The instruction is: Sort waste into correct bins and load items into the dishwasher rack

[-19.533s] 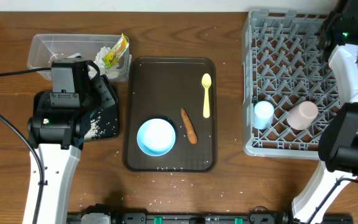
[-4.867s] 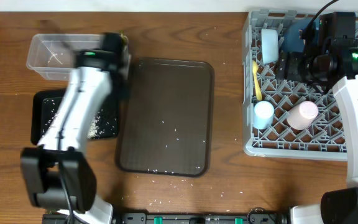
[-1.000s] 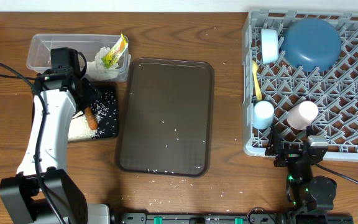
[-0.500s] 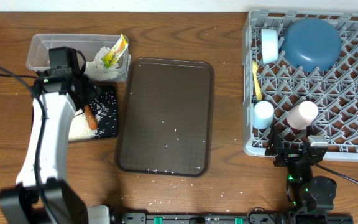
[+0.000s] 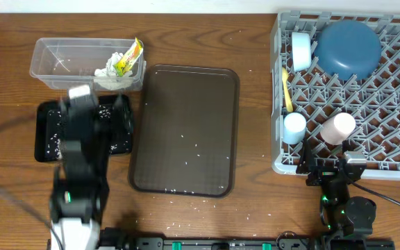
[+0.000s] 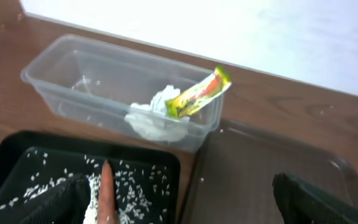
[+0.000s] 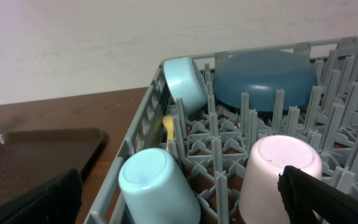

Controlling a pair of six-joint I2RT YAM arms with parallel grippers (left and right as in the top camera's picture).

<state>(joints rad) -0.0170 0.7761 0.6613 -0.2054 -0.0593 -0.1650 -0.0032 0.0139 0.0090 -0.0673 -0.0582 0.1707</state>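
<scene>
- Brown wooden table (image 5: 207, 31) fills the overhead view, and a pale wall (image 6: 229, 25) stands behind it in the wrist views.
- At the upper left of the frame, the clear tub (image 5: 54, 59) holds the crumpled tissue (image 5: 110, 71) and the yellow-green wrapper (image 5: 128, 55) at its right end.
- Just below it, the black tray (image 5: 46, 132) carries scattered rice grains (image 6: 135, 183) and the carrot piece (image 6: 107, 193), which lies flat among them.
- The left arm (image 5: 80, 149), blurred, crosses the black tray. The left gripper (image 6: 178, 190) has its fingers (image 6: 61, 202) spread wide and grips nothing.
- In the middle, the brown serving tray (image 5: 186, 104) bears a few more of the rice grains.
- On the right, the rack (image 5: 394, 125) holds the light-blue bowl (image 5: 301, 50) on its side, with the dark-blue bowl (image 5: 348, 47) just beside it. It also holds the yellow spoon (image 5: 286, 89), the small blue cup (image 5: 294, 127) and the pink cup (image 5: 339, 127), both cups bottom up.
- At the lower right, the right arm (image 5: 339, 184) sits just below the rack's lower edge. The right gripper (image 7: 179, 186) is wide apart and empty.
</scene>
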